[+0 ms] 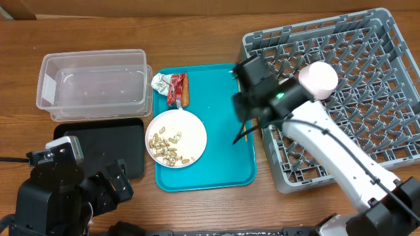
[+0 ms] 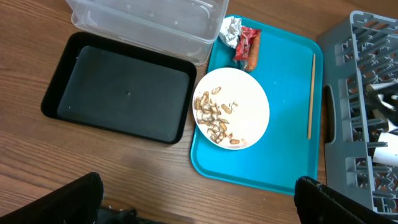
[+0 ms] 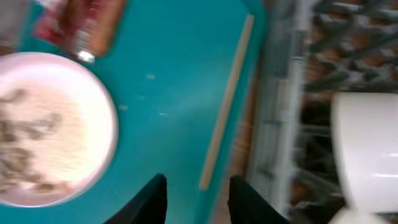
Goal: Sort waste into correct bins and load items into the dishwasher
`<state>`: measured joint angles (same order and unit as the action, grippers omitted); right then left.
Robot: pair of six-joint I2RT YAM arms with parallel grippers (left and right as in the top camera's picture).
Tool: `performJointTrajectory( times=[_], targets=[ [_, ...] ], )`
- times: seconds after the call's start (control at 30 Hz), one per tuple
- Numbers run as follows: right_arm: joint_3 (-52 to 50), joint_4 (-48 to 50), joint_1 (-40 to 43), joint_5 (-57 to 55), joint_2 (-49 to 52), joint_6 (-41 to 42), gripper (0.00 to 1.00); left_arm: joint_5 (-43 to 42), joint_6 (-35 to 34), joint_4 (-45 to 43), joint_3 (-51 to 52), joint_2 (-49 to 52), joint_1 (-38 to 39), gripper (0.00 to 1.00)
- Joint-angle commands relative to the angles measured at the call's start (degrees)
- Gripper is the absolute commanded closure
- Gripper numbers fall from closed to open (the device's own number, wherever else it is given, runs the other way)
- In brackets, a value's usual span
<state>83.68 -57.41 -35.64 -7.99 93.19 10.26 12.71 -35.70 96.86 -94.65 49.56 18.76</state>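
Observation:
A white plate (image 1: pixel 176 137) with nut-shell scraps (image 2: pixel 214 115) lies on the teal tray (image 1: pixel 216 164). A silvery wrapper (image 2: pixel 231 30), a red wrapper (image 2: pixel 245 38) and a sausage piece (image 2: pixel 252 57) lie at the tray's far end. One wooden chopstick (image 2: pixel 311 96) lies along the tray's right side. My right gripper (image 3: pixel 198 200) is open and empty above the chopstick's (image 3: pixel 227 102) near end, next to the grey rack (image 1: pixel 367 131). A pale pink bowl (image 1: pixel 319 78) sits in the rack. My left gripper (image 2: pixel 199 211) is open and empty, near the table's front edge.
The clear tub (image 1: pixel 92 82) stands at the back left, with the black tray (image 1: pixel 111 147) in front of it; both hold nothing. The rack's grey wall (image 3: pixel 277 124) runs close along the teal tray's right rim. A pale rounded dish (image 3: pixel 367 149) fills the right wrist view's right side.

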Motion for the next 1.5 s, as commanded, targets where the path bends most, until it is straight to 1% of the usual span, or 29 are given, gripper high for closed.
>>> performJointTrajectory(
  times=[0.0, 0.03, 0.1, 0.17, 0.33, 0.43, 0.6, 0.67, 0.8, 0.87, 1.13, 1.2, 1.33, 1.47],
  targets=[
    [0.9, 1.7, -2.1, 0.2, 0.9, 8.7, 0.55, 1.2, -0.7, -0.1, -0.5, -0.1, -0.1, 0.00],
    [0.6, 2.2, -2.4, -0.9, 1.7, 10.3, 0.49, 1.2, -0.7, -0.1, -0.5, -0.1, -0.1, 0.00],
    [-0.8, 4.2, -2.7, -3.8, 4.4, 13.8, 0.48, 1.2, -0.7, -0.1, -0.5, -0.1, -0.1, 0.00],
    [-2.3, 6.3, -2.6, -5.1, 7.5, 15.2, 0.49, 1.2, -0.7, -0.1, -0.5, -0.1, -0.1, 0.00],
    [-3.2, 9.8, -2.1, -8.8, 16.3, 16.0, 0.58, 1.2, -0.7, -0.1, -0.5, -0.1, -0.1, 0.00],
    [-3.2, 11.8, -2.1, -11.8, 19.7, 16.0, 0.58, 1.2, -0.7, -0.1, -0.5, -0.1, -0.1, 0.00],
    [-3.2, 13.4, -1.7, -17.6, 22.6, 16.0, 0.58, 1.2, -0.7, -0.1, -0.5, -0.1, -0.1, 0.00],
    [-3.2, 13.5, -1.1, -17.0, 22.9, 16.0, 0.58, 1.2, -0.7, -0.1, -0.5, -0.1, -0.1, 0.00],
    [-3.2, 13.5, -0.5, -11.9, 23.0, 16.0, 0.59, 1.2, -0.7, -0.1, -0.5, -0.1, -0.1, 0.00],
    [-3.4, 13.5, -0.5, -11.6, 23.1, 16.0, 0.61, 1.2, -0.7, -0.1, -0.5, -0.1, -0.1, 0.00],
    [-3.5, 13.4, -0.5, -10.0, 26.7, 17.0, 0.62, 1.2, -0.7, -0.1, -0.5, -0.1, -0.1, 0.00],
    [-3.5, 13.4, -0.6, -8.5, 27.7, 17.0, 0.64, 1.2, -0.7, -0.1, -0.5, -0.1, -0.1, 0.00],
    [-3.4, 13.4, -1.4, -8.0, 27.8, 17.0, 0.65, 1.2, -0.7, -0.1, -0.5, -0.1, -0.1, 0.00],
    [-2.1, 10.8, -2.8, -7.8, 27.7, 16.8, 0.66, 1.2, -0.7, -0.1, -0.5, -0.1, -0.1, 0.00]
  ],
)
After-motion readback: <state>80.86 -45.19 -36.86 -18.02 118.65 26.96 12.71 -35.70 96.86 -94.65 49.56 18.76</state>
